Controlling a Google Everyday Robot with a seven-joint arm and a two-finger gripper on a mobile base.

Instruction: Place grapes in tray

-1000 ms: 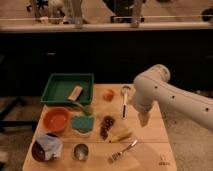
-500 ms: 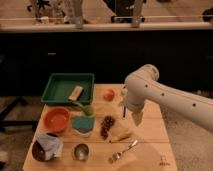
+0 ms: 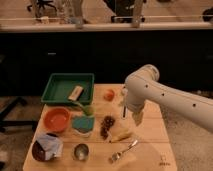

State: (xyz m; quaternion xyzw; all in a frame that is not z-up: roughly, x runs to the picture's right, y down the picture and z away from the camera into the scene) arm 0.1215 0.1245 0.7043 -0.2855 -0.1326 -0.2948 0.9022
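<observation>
The grapes [image 3: 106, 125] lie on the wooden worktop [image 3: 150, 145], near its middle and outside the tray [image 3: 56, 86]. They are just right of a small teal container [image 3: 82, 124] and just above a yellow corn-like piece [image 3: 120, 135]. The green tray stands at the back left of the worktop, with a small pale object [image 3: 76, 92] inside it. The tool [image 3: 135, 116] hangs at the end of the white arm [image 3: 165, 95], above the worktop and a little to the right of the grapes, not touching them. Its fingers are spread and hold nothing. An orange bowl [image 3: 56, 119] stands left of the teal container, and a fork [image 3: 123, 150] lies near the front edge.
</observation>
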